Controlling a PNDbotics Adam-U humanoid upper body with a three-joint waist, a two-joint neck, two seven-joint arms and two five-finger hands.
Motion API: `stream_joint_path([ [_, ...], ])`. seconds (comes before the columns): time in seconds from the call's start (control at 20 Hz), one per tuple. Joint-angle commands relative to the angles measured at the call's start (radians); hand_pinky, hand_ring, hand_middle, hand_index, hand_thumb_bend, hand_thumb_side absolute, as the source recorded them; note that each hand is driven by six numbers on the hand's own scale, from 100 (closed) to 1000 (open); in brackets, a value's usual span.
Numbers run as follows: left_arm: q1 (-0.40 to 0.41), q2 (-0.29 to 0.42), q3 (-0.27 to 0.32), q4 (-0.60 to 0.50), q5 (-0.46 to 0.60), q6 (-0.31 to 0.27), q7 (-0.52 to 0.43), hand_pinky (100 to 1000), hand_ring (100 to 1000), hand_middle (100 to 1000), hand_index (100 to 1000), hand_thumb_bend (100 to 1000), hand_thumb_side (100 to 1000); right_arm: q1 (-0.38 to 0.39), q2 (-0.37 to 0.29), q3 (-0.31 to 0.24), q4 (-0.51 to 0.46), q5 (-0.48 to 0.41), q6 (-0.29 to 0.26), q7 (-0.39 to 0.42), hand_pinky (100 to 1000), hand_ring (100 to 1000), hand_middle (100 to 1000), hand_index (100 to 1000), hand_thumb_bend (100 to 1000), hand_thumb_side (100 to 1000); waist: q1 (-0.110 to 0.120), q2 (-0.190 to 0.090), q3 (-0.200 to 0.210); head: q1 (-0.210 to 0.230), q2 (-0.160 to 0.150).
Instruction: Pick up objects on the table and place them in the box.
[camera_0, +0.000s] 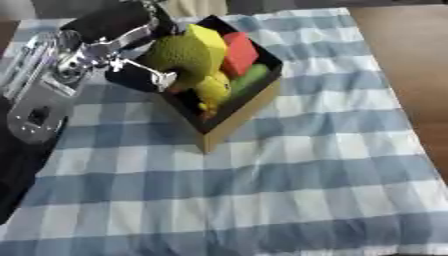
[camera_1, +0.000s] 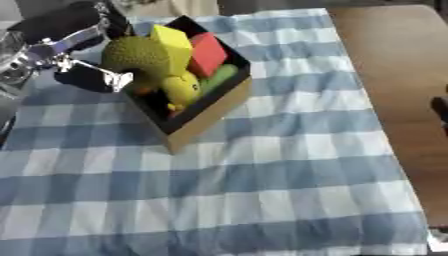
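Observation:
A tan cardboard box (camera_0: 238, 119) with a black inside stands at the upper left of the checked cloth. In it lie a yellow block (camera_0: 208, 42), a red block (camera_0: 241, 52), a green piece (camera_0: 250, 79) and a small yellow toy (camera_0: 213, 91). A bumpy green round fruit (camera_0: 179, 57) sits high over the box's left side. My left hand (camera_0: 131, 75) reaches in from the upper left, its fingers curled against that fruit at the box's left rim. The fruit hides what lies beneath it.
The blue and white checked cloth (camera_0: 262, 190) covers most of the table, with bare brown wood (camera_0: 411, 60) along the right. A dark shape (camera_1: 441, 112) shows at the right edge of the right eye view; I cannot make it out.

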Motion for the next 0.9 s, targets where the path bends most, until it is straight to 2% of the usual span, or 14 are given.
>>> stream_joint_path([
  [0.05,-0.008,-0.020,0.015,-0.003,-0.005,0.000,0.006,680,600,455,604,100,247,-0.006,-0.023,-0.005,-0.020,0.004,-0.045,0.051,1000,1000,294,995,100,505,0.011,-0.027,-0.001,-0.001,0.005],
  [0.4,-0.001,-0.072,0.019,0.008,-0.040,-0.024,0.003,689,611,468,622,100,237,-0.009,-0.020,-0.005,-0.020,0.010,-0.042,0.051,1000,1000,293,996,100,507,0.012,-0.025,-0.003,0.000,0.005],
  [0.9,0.020,-0.123,0.020,0.090,-0.185,-0.048,0.050,706,648,510,670,100,198,-0.012,-0.016,-0.003,-0.020,0.014,-0.040,0.055,1000,1000,288,996,100,506,0.012,-0.020,-0.006,-0.001,0.005],
])
